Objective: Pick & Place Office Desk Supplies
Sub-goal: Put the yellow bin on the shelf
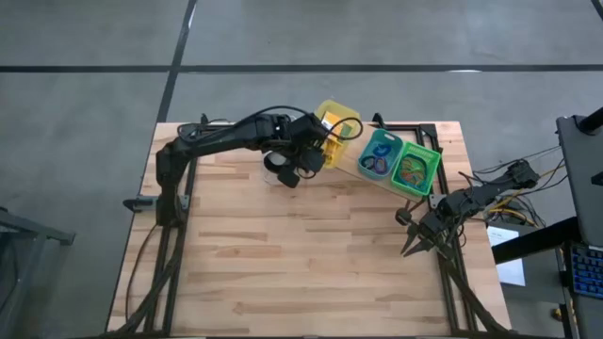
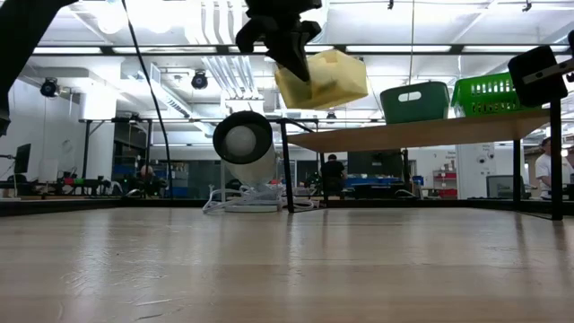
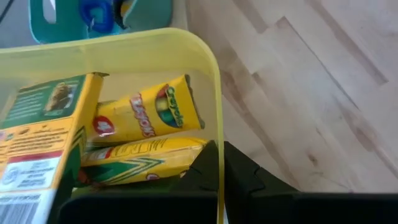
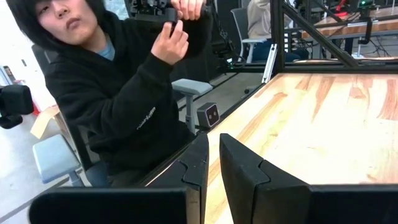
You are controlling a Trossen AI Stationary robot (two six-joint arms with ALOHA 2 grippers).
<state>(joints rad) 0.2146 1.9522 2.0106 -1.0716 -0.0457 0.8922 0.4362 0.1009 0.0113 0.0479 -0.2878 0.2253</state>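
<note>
A yellow bin (image 1: 337,122) hangs in the air over the table's far middle, tilted in the low view (image 2: 323,79), with my left gripper (image 3: 219,149) shut on its wall. Inside it lie yellow crayon boxes (image 3: 149,115) and a green-and-yellow packet (image 3: 37,143). A teal bin (image 1: 379,155) holding blue loops and a green bin (image 1: 415,169) holding coloured loops stand on the slanted wooden board (image 2: 421,133). My right gripper (image 4: 213,146) waits at the table's right edge (image 1: 419,240), level, its fingers a narrow gap apart with nothing between them. My left gripper holds the yellow bin by its side wall just below the rim (image 3: 218,118). One finger is inside the bin and one outside. The fingers slant down from above. The bin is lifted clear of the table and tilted, its contents lying against the lower side.
A big white desk lamp stands on the table below my left arm. The board with the two bins stands at the far right. A person in a dark hoodie (image 4: 118,93) sits just beyond the table's near edge. The near half of the table shows bare wood (image 1: 301,273).
</note>
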